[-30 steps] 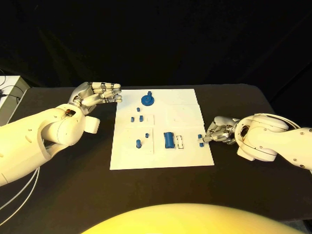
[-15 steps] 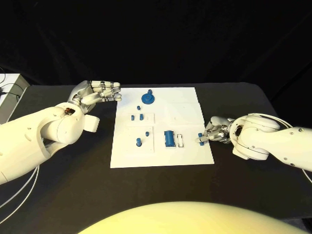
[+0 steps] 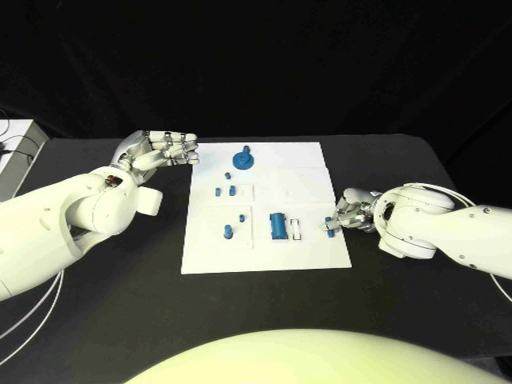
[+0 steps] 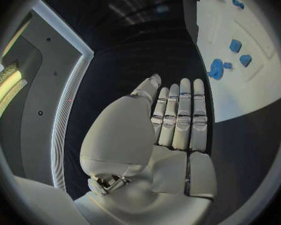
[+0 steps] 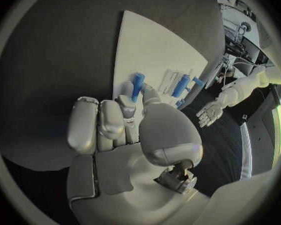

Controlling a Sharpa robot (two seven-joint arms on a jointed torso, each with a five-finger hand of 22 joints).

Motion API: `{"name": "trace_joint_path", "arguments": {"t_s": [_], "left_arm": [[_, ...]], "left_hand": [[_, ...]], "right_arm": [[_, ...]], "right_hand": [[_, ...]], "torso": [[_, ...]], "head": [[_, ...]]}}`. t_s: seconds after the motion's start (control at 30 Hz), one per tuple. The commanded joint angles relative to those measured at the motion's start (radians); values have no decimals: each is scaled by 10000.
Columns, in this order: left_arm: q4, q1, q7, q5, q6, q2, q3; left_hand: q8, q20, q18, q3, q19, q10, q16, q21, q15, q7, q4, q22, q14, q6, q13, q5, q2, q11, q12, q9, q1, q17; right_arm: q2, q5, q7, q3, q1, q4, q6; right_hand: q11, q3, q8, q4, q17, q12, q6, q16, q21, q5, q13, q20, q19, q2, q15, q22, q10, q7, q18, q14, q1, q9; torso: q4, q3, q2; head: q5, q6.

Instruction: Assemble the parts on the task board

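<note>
The white task board [image 3: 308, 188] lies in the middle of the black table. My right hand [image 3: 355, 213] is at the board's right edge and is closing thumb and finger around a small blue peg [image 3: 329, 224]; the right wrist view shows the peg [image 5: 137, 85] sticking out past the fingertips over the board [image 5: 153, 50]. A larger blue cylinder [image 3: 278, 227] lies just left of the peg. A round blue piece [image 3: 243, 162] stands near the board's far edge. My left hand [image 3: 159, 150] hovers off the board's far left corner, fingers stretched out, holding nothing [image 4: 178, 120].
Several small blue pieces [image 3: 226, 233] sit in the board's left column. A white box with cables [image 3: 5, 156] stands at the table's far left edge. Bare black table [image 3: 429, 176] lies to the right of the board and in front of it.
My right hand has edged a little left and away from me with the peg not yet pinched. My left hand has barely shifted.
</note>
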Motion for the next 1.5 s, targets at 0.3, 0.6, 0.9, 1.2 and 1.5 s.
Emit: {"name": "trace_joint_path", "arguments": {"t_s": [0.3,0.6,0.9,1.2,1.5], "left_arm": [[40,-2,54,39,137,-3,8],[47,-2,65,39,136,-5,8],[48,-2,67,39,131,-4,8],[38,-2,58,40,134,4,8],[38,-2,48,41,131,16,8]], "left_hand": [[7,15,-67,54,36,-52,51,-2,-1,56,64,-5,-80,30,-13,35,14,0,-22,1,4,15],[7,13,-70,96,32,-48,54,5,1,60,108,4,-81,29,-13,35,28,1,-20,0,-8,15],[7,13,-69,112,32,-47,54,5,0,56,121,6,-83,29,-12,37,43,-2,-20,1,-8,16],[7,13,-69,112,32,-47,54,5,0,56,121,6,-83,29,-12,37,43,-2,-20,1,-8,16],[7,13,-69,112,32,-47,54,5,0,56,121,6,-83,29,-12,37,43,-2,-20,1,-8,16]], "right_arm": [[83,-54,265,-93,-196,31,283],[8,1589,650,-94,-204,120,-1081],[-139,2486,1033,-85,-151,440,-1810],[-271,2617,1102,-69,83,837,-1952],[35,2579,878,-70,212,995,-1624]], "right_hand": [[69,5658,-122,-1660,185,-240,-542,-8,7,228,-113,-36,776,-701,17,1256,-149,238,-73,-15,-141,-707],[64,6389,40,-1767,156,-278,-624,-85,-84,299,-156,-3,773,-780,28,1273,-176,251,-35,-22,-328,-433],[60,6462,95,-1824,97,-277,-612,-146,-145,407,-171,-4,772,-799,24,1263,-174,254,-25,-16,-278,-367],[56,6475,125,-1839,113,-262,-607,-138,-126,449,-172,-7,775,-817,19,1276,-161,247,-26,-7,-267,-328],[58,6417,129,-1824,118,-252,-619,-142,-118,454,-174,-2,775,-819,23,1291,-164,247,-28,-10,-240,-308]], "torso": [[0,4,0],[-2,2,-5],[0,3,1],[-11,-3,-4],[-7,-7,-7]], "head": [[-16,0],[-6,0],[22,0],[41,0],[71,0]]}}
